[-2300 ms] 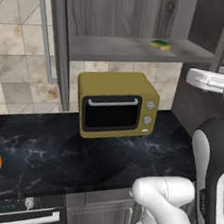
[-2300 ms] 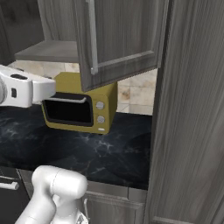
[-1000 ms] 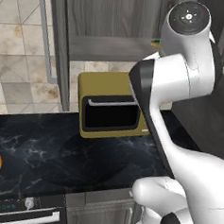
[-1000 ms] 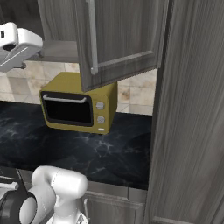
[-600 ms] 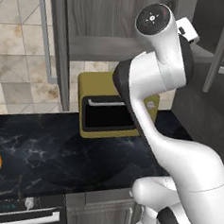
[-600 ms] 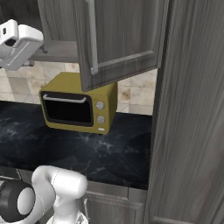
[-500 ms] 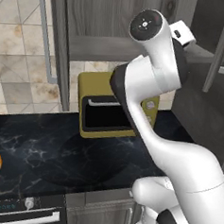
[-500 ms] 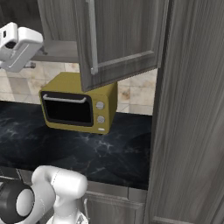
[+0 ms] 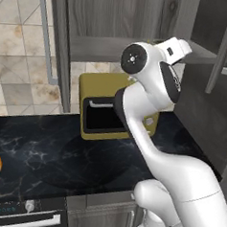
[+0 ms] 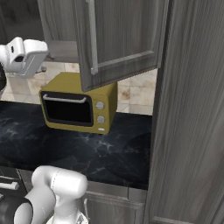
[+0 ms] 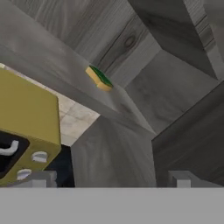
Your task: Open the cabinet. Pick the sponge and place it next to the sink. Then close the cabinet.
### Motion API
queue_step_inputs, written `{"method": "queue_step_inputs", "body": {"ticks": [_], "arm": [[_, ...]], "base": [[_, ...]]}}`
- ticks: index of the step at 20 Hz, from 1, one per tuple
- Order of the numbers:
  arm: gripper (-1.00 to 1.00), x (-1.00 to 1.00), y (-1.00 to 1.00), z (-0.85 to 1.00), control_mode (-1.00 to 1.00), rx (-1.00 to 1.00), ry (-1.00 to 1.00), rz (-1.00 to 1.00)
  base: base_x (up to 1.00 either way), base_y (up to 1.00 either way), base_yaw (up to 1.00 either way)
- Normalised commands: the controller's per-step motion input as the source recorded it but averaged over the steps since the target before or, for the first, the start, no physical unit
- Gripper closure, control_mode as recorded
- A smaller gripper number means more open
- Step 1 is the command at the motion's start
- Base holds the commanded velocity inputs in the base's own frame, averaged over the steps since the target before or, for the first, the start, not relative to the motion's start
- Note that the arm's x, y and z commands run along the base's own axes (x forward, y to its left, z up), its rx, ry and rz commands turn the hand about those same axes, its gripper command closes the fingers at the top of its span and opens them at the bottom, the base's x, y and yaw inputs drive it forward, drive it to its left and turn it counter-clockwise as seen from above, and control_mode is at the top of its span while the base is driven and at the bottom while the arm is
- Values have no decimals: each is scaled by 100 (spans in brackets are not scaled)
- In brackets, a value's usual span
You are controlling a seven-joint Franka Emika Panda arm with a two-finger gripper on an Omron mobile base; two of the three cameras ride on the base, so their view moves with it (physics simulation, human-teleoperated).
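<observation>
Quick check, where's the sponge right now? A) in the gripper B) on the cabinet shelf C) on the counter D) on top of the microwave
B: in the hand view the sponge lies on the edge of the grey shelf inside the open cabinet, above the microwave; the gripper is open and well short of it.

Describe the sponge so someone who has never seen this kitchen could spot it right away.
Start at the dark grey wall cabinet standing open above the mustard-yellow microwave. On its grey shelf lies the sponge, a small flat block, yellow with a green top, the one bright thing among all that grey wood.
</observation>
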Motion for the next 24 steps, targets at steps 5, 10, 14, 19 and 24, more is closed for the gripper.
{"method": "queue_step_inputs", "body": {"ticks": [5, 10, 14, 19, 24], "arm": [[-100, 6, -36, 12, -100, -11, 4, -2], [-100, 0, -15, 21, -100, -11, 9, -3], [-100, 0, 0, 9, -100, -12, 6, -4], [-100, 0, -4, 0, -100, -11, 0, -6], [-100, 0, -23, 0, -100, -6, 0, -16]], "base": [[0, 0, 0], [0, 0, 0], [0, 0, 0], [0, 0, 0], [0, 0, 0]]}}
